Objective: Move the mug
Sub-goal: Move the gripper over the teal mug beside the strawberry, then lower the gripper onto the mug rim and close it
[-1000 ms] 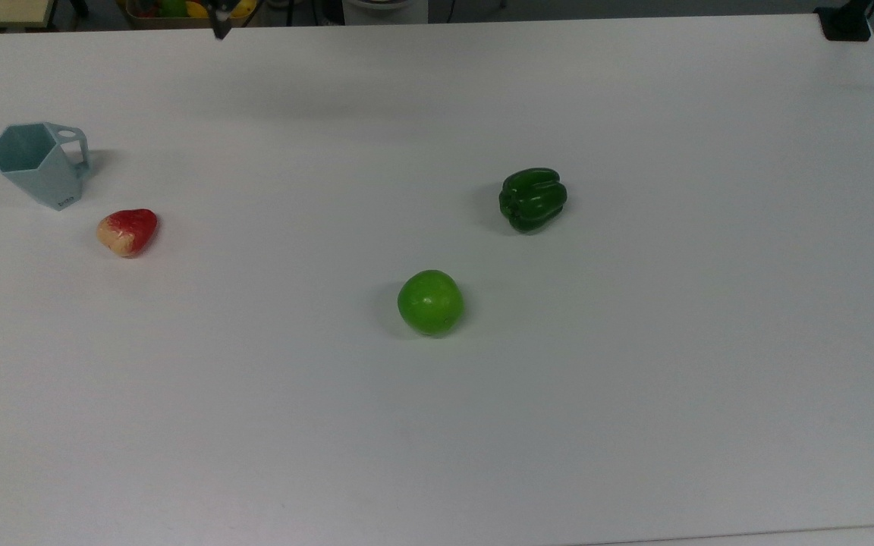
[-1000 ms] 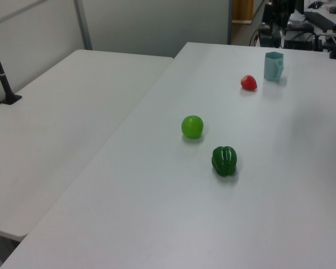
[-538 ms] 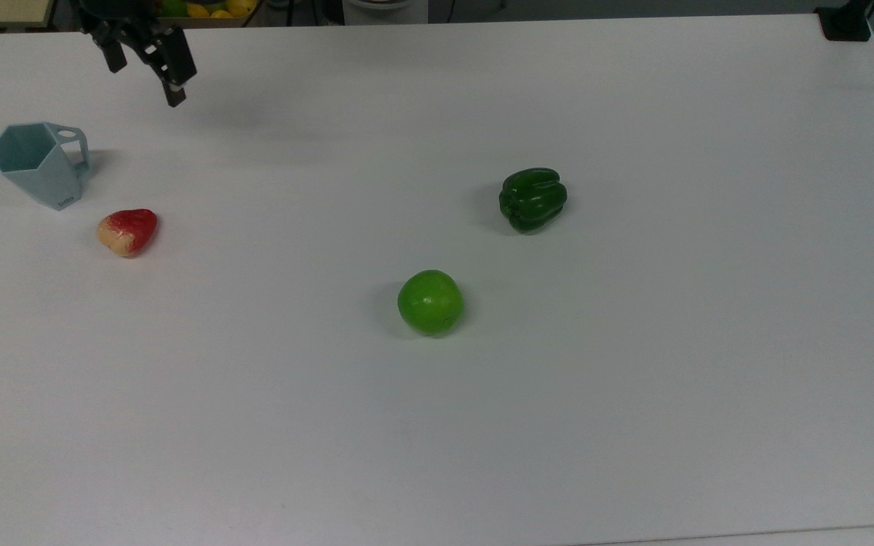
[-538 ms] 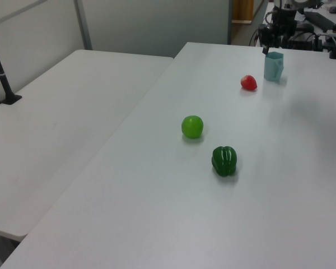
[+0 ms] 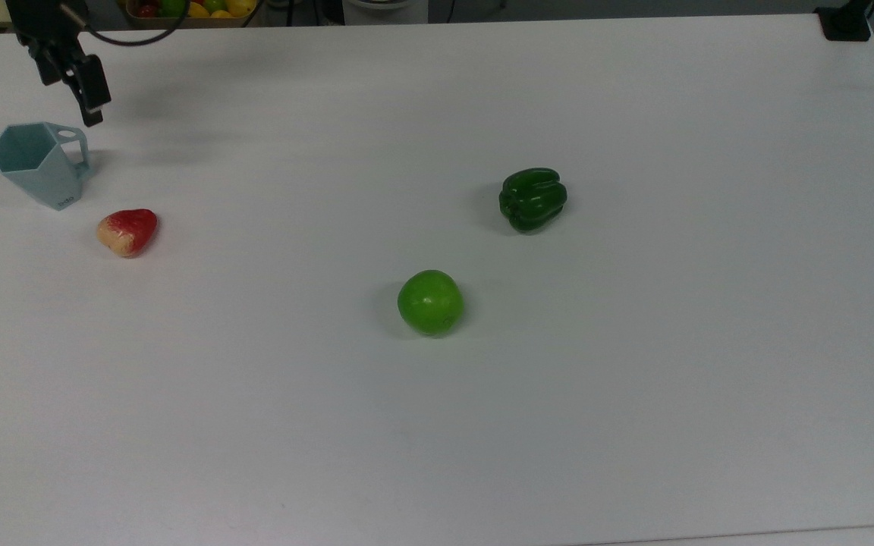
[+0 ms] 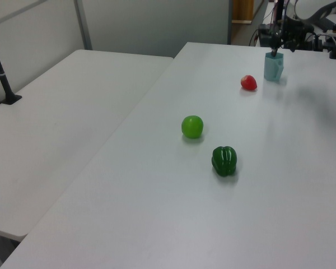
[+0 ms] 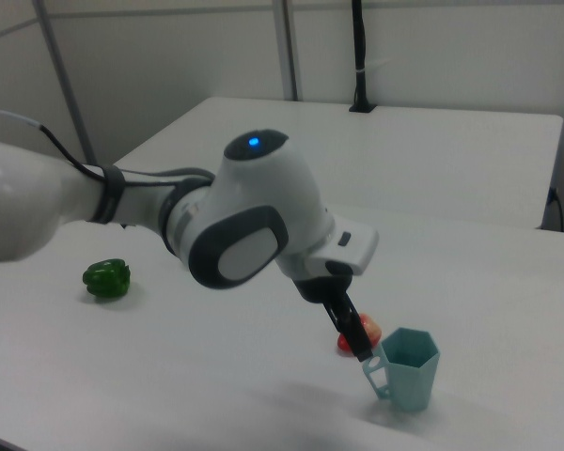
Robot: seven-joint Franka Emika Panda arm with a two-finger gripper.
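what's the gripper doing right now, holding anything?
Gripper: open; holding nothing, poised just above the mug by its handle, not touching it.

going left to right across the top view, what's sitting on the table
pale blue-grey angular mug → red and cream strawberry-shaped fruit → round bright green apple → dark green bell pepper

The gripper (image 5: 84, 102) has moved from the far edge of the table toward the top view's left and now hangs just above the handle of the mug (image 5: 39, 163), not touching it.
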